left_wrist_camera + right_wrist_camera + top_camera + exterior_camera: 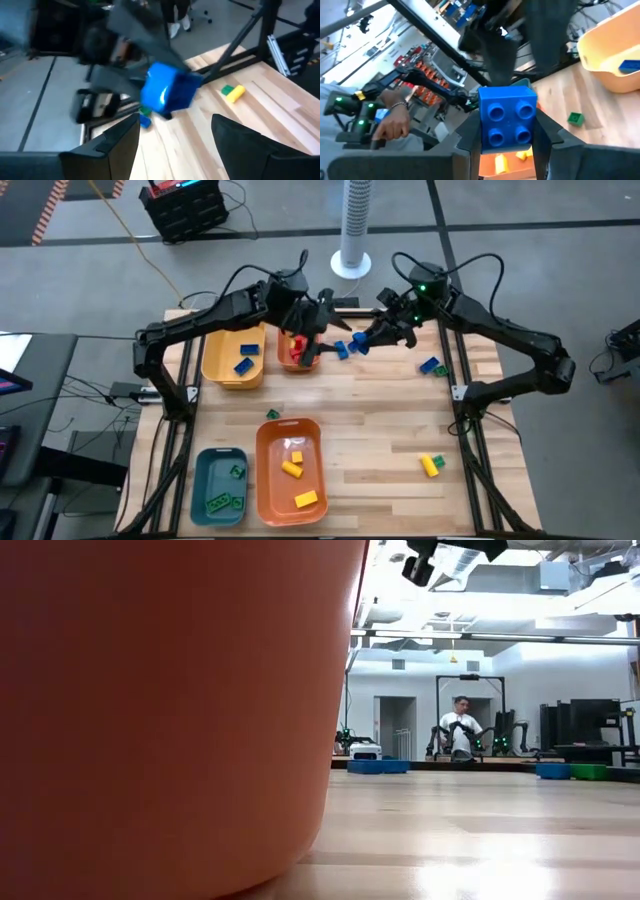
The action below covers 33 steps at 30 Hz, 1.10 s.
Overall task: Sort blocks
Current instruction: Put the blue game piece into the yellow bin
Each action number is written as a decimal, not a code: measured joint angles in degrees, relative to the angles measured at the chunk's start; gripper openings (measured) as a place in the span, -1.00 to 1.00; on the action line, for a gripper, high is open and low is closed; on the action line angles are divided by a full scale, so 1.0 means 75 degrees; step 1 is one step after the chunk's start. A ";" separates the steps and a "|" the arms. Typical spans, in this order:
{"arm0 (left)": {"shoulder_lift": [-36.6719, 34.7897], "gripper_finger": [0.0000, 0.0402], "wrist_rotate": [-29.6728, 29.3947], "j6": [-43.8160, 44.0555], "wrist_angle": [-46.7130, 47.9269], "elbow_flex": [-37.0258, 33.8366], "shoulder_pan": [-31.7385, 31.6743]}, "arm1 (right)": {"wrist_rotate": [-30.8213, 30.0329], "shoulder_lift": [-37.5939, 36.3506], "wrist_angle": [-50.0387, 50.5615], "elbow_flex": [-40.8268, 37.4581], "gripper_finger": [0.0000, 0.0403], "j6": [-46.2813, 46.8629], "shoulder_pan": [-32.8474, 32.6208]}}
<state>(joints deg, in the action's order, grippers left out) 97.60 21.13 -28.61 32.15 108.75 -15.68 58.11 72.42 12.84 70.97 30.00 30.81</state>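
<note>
Your right claw (pixel 507 145) grips the blue brick (pixel 507 117) high above the table's far middle, studs facing back at you, while your left claw (pixel 175 135) hangs open directly opposite, nearest to receive it.

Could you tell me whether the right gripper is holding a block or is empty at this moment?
Holding. In the right wrist view the right gripper has a blue block clamped between its fingers.

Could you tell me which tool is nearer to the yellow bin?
Left. The left tool hovers well to the right of the yellow bin; the right tool is farther off, holding a blue block.
</note>
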 joint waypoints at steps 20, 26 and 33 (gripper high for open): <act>0.0381 0.19 0.0224 0.0588 -0.0877 0.0052 0.0739 | 0.0069 0.0151 0.0265 0.0019 -0.41 0.0137 -0.0659; 0.0373 0.19 0.0279 0.0657 -0.0850 0.0064 0.0748 | 0.0081 0.0143 0.0216 0.0016 -0.41 0.0137 -0.0654; 0.0495 0.19 0.0435 0.0751 -0.0936 0.0064 0.0781 | 0.0073 0.0146 -0.0012 0.0016 -0.41 0.0257 -0.0831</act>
<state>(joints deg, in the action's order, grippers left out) 101.31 24.40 -22.98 25.13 109.23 -9.82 58.66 73.52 12.75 71.09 31.93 24.58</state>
